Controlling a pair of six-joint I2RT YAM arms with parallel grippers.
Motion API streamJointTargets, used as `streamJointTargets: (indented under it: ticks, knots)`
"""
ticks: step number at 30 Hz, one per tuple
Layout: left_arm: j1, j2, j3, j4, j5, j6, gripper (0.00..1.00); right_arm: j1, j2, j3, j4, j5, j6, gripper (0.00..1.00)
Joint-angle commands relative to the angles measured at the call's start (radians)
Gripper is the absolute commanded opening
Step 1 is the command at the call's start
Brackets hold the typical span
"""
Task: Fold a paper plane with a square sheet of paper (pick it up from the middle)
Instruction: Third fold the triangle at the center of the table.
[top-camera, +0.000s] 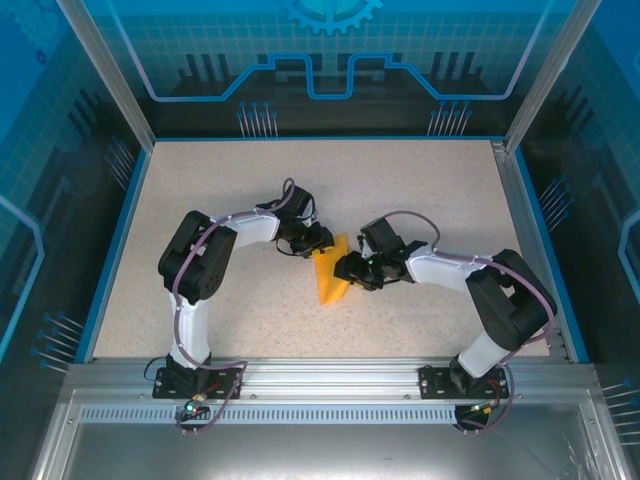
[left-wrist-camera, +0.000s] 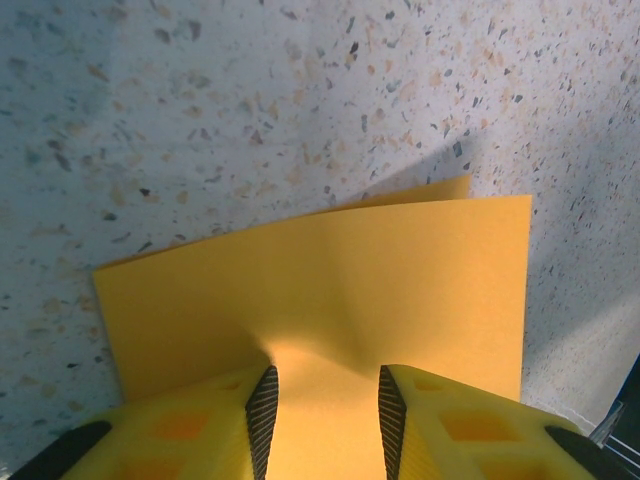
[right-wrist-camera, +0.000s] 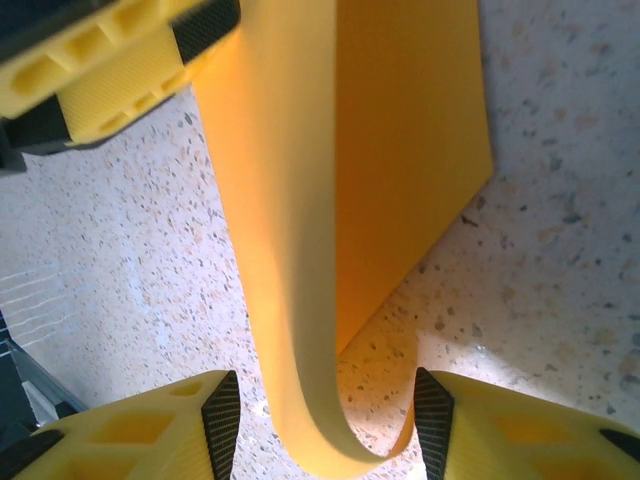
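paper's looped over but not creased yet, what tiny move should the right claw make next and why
Probably close the right claw on the rounded bend of the paper. Its fingers stand apart on either side of that soft loop, which isn't flattened yet, while the left claw is part open over the sheet at its other edge, so squeezing the bend would likely set the crease.

Overhead view, two close wrist views, shared paper (top-camera: 331, 273)

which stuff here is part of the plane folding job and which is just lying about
Part of the job:
- square sheet of paper, folded over
- left pincer, part open over the paper
- right pincer, open around the fold

Just lying about:
- nothing loose on the speckled table
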Motion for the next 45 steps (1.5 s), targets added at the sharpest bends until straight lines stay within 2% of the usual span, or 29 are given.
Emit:
streamJointTargets:
  ticks: [1, 7, 14, 20, 25, 28, 32, 36, 41, 45]
  knots:
    - [0.005, 0.014, -0.022, -0.040, -0.011, 0.029, 0.36, -0.017, 0.027, 0.010, 0.029, -0.067, -0.033, 0.51]
    - [0.005, 0.009, -0.022, -0.042, -0.011, 0.029, 0.36, -0.029, 0.029, 0.027, -0.026, -0.059, -0.095, 0.50]
    - [0.005, -0.001, -0.022, -0.054, -0.014, 0.035, 0.36, -0.069, 0.063, 0.055, -0.008, -0.149, -0.172, 0.49]
    - [0.004, -0.007, -0.024, -0.053, -0.014, 0.032, 0.36, -0.079, 0.087, 0.069, -0.039, -0.173, -0.204, 0.44]
    - [0.005, -0.034, -0.037, -0.036, -0.003, 0.035, 0.38, -0.083, 0.101, 0.057, -0.042, -0.164, -0.188, 0.34]
    - [0.003, -0.067, -0.044, -0.017, 0.011, 0.049, 0.40, -0.091, 0.111, 0.046, -0.031, -0.158, -0.175, 0.27]
    - [0.000, -0.136, -0.062, -0.006, 0.013, 0.070, 0.47, -0.107, 0.117, 0.030, 0.001, -0.169, -0.158, 0.24]
    - [-0.001, -0.211, -0.109, -0.005, 0.009, 0.091, 0.50, -0.126, 0.137, 0.025, 0.062, -0.227, -0.157, 0.26]
    - [-0.008, -0.298, -0.182, 0.000, 0.002, 0.095, 0.51, -0.151, 0.177, 0.063, 0.056, -0.259, -0.196, 0.29]
    - [-0.038, -0.358, -0.219, -0.001, -0.001, 0.125, 0.51, -0.178, 0.206, 0.068, 0.077, -0.305, -0.206, 0.26]
